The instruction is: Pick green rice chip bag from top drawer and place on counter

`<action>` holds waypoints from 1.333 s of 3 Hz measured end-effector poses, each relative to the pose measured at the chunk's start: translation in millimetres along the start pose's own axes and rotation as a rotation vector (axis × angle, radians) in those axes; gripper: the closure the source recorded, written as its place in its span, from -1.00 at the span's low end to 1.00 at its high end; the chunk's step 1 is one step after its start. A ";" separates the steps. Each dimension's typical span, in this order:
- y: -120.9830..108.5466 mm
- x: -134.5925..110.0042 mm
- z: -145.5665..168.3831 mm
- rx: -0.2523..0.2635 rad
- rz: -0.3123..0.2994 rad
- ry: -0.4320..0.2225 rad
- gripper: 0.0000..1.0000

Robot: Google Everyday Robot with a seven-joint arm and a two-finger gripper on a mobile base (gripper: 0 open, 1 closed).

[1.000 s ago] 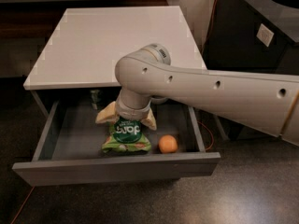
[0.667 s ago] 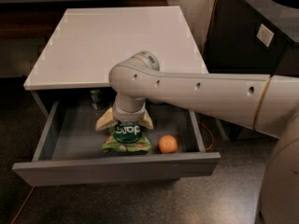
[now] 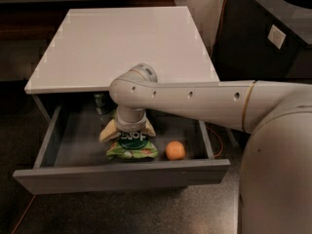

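The green rice chip bag (image 3: 132, 148) lies in the open top drawer (image 3: 122, 176), near its front middle. My gripper (image 3: 127, 132) points straight down into the drawer, right over the upper end of the bag. Its two beige fingers (image 3: 108, 131) are spread, one on each side of the bag's top, and they look open. The wrist hides the bag's upper edge. The light grey-white counter (image 3: 126, 43) above the drawer is bare.
A small orange ball (image 3: 175, 150) lies in the drawer just right of the bag. A dark green can (image 3: 101, 103) stands at the drawer's back left, under the counter edge. A black cabinet (image 3: 263, 33) stands at the right. My arm crosses over the drawer's right half.
My arm has swung a little left and closer to the camera, and the gripper has settled lower over the bag. The bag and the ball have not moved.
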State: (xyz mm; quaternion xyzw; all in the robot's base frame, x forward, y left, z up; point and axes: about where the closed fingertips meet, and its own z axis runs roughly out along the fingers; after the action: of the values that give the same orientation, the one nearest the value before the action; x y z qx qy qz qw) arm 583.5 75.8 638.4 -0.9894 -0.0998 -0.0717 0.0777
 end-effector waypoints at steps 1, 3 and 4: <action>0.6 5.1 19.4 -0.021 -0.022 0.004 -0.94; 5.6 12.0 13.2 -0.070 0.008 0.057 -0.01; -2.2 8.8 -14.4 -0.043 0.029 0.101 0.45</action>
State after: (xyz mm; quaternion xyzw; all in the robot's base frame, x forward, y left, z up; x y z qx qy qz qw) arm 589.7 77.1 654.2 -0.9872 -0.0799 -0.1227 0.0624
